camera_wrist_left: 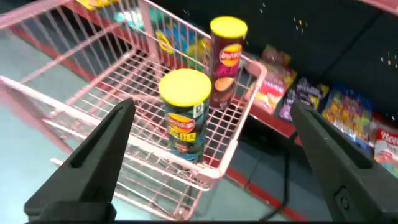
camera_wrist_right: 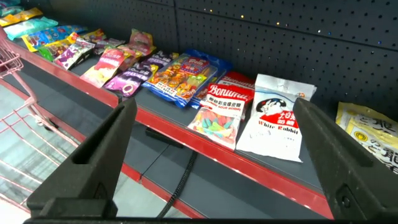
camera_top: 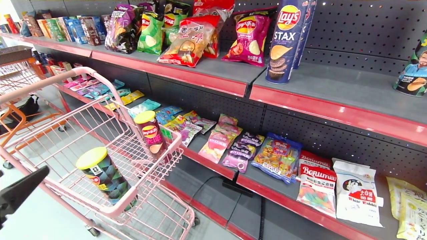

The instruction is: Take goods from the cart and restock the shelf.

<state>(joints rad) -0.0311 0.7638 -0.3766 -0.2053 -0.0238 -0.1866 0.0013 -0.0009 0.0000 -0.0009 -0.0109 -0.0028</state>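
While your left gripper [camera_wrist_left: 212, 107] hangs over the pink cart [camera_wrist_left: 237, 127] with its fingers spread wide and nothing between them, two yellow-lidded chip cans stand upright in the basket beneath it. A dark patterned can [camera_wrist_left: 185, 115] is nearest the fingers, and a maroon can [camera_wrist_left: 225, 59] stands farther beyond, at the cart's corner by the shelf. Your right gripper [camera_wrist_right: 216, 102] is likewise spread and empty in front of the lower shelf [camera_wrist_right: 249, 165], where a red-topped gummy bag [camera_wrist_right: 221, 112] and a white candy bag [camera_wrist_right: 277, 121] lie side by side ahead of its fingers. On the upper shelf [camera_top: 333, 86], a tall blue chip can [camera_top: 285, 43] stands upright.
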